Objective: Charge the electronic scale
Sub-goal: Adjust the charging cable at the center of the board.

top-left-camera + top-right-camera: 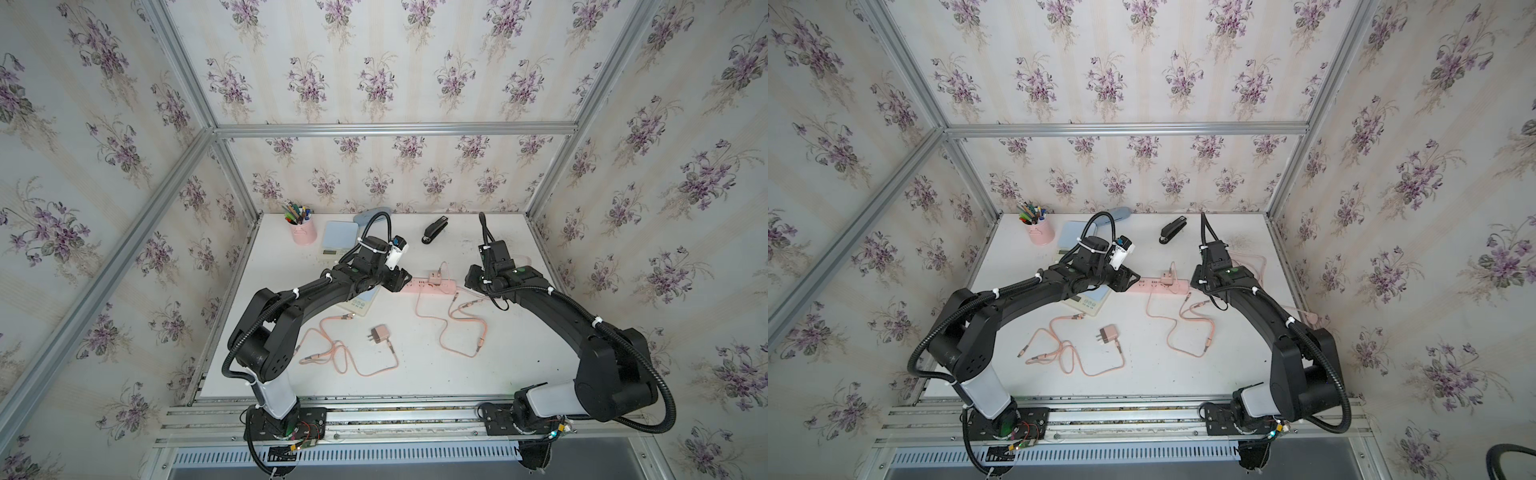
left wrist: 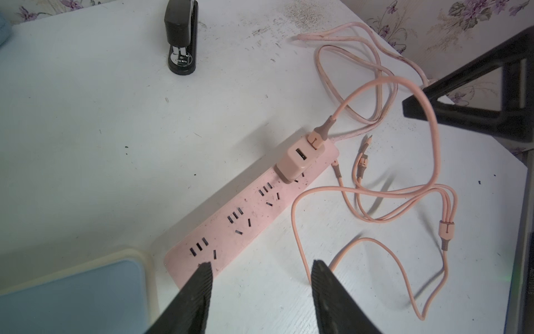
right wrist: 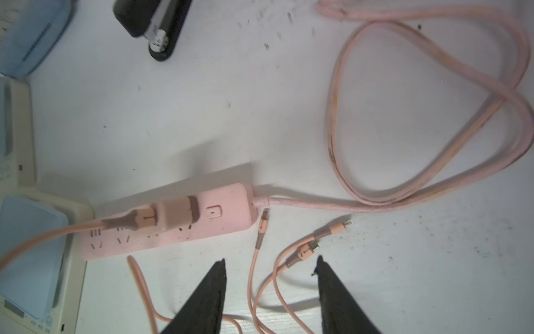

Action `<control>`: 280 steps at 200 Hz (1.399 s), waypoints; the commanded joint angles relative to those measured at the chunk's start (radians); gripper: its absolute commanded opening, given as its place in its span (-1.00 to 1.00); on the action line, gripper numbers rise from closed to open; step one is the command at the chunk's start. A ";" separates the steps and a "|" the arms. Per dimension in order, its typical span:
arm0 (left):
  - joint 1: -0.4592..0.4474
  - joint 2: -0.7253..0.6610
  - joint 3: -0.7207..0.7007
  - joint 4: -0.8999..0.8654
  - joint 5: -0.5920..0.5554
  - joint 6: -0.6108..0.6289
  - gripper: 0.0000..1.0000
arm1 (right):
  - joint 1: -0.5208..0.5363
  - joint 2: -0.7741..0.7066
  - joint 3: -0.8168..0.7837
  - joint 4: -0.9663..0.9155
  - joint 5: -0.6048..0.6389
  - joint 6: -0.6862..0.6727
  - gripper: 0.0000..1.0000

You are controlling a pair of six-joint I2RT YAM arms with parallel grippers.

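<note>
While the charger [image 2: 300,162] sits in the power strip [image 2: 231,228], we find its cable ends [image 3: 309,248] loose, the scale [image 3: 34,248] beside the strip unconnected; left gripper [image 2: 261,289] and right gripper [image 3: 270,277] stand half open, empty.

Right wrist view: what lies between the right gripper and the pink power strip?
The pink cable's loose connector ends lie between the open right gripper and the power strip; the right wrist view shows it.

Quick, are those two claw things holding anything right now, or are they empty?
Left gripper: open, holding nothing.
Right gripper: open, holding nothing.
</note>
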 commanded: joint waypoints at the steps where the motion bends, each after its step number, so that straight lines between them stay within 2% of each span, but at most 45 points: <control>1: -0.005 -0.019 -0.013 -0.023 0.017 -0.005 0.14 | -0.004 0.049 -0.015 0.075 -0.054 0.023 0.11; 28: -0.006 -0.035 -0.029 -0.042 0.012 0.004 0.13 | -0.002 0.145 -0.005 0.108 -0.085 0.018 0.06; 61: -0.008 -0.043 -0.041 -0.065 -0.002 0.018 0.13 | 0.022 0.224 0.016 0.135 -0.108 0.024 -0.42; 78: -0.008 -0.044 -0.047 -0.071 -0.001 0.017 0.13 | 0.051 0.251 0.021 0.136 -0.099 0.024 -0.51; 116: -0.008 -0.035 -0.048 -0.083 -0.008 0.022 0.13 | 0.084 0.292 0.008 0.121 -0.069 0.039 -0.44; 156: -0.007 -0.022 -0.042 -0.096 -0.009 0.026 0.13 | 0.106 0.181 -0.042 0.100 0.018 0.074 -0.44; 188: -0.008 -0.025 -0.037 -0.100 -0.001 0.023 0.13 | 0.102 0.167 -0.078 0.045 0.067 0.061 -0.44; 239: -0.008 -0.063 -0.060 -0.110 -0.007 0.025 0.13 | 0.072 0.064 -0.243 0.020 0.028 0.132 -0.45; 280: -0.011 -0.077 -0.062 -0.112 -0.002 0.022 0.13 | -0.034 -0.077 -0.348 0.040 -0.040 0.170 -0.46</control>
